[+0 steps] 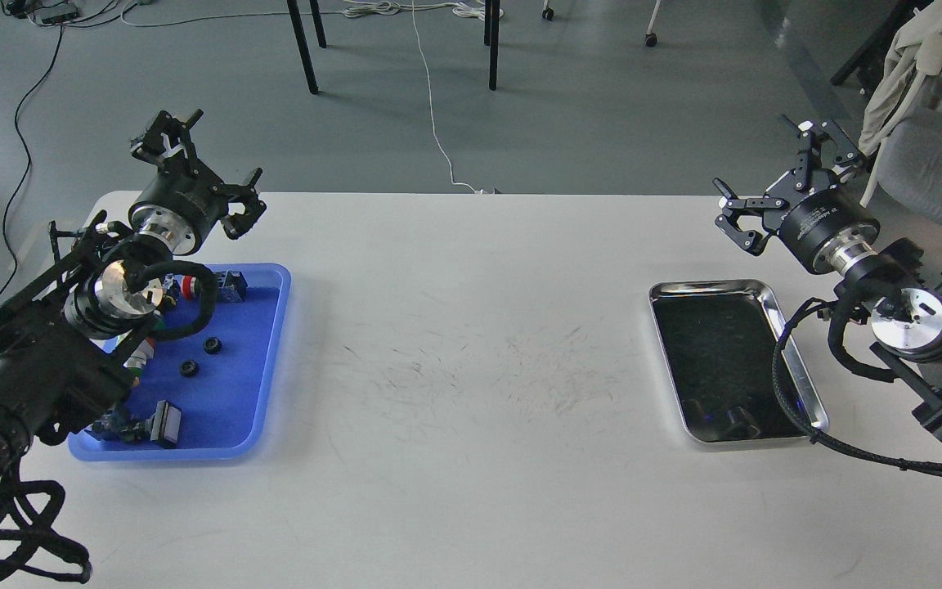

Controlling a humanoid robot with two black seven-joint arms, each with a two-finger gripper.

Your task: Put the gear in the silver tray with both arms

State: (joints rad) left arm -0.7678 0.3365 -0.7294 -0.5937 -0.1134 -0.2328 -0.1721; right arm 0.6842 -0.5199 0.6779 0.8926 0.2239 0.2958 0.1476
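Two small black round gears (212, 345) (188, 368) lie in the blue plastic tray (262, 360) at the table's left. Above that tray's far end my left gripper (209, 168) hangs open, its fingers spread and holding nothing. The left arm hides part of what the blue tray holds. On the right, the silver tray (712, 285) rests on the table, its dark mirror-like bottom bare. Just beyond its far right corner my right gripper (778, 178) is raised, open and empty. A black cable from the right arm crosses the silver tray's right rim.
The blue tray also holds several other small parts: red, white, blue and black pieces. The white table (471, 368) has scuff marks in the middle. Beyond it are chair legs (303, 49) and floor cables. A grey chair with cloth (921, 74) stands at far right.
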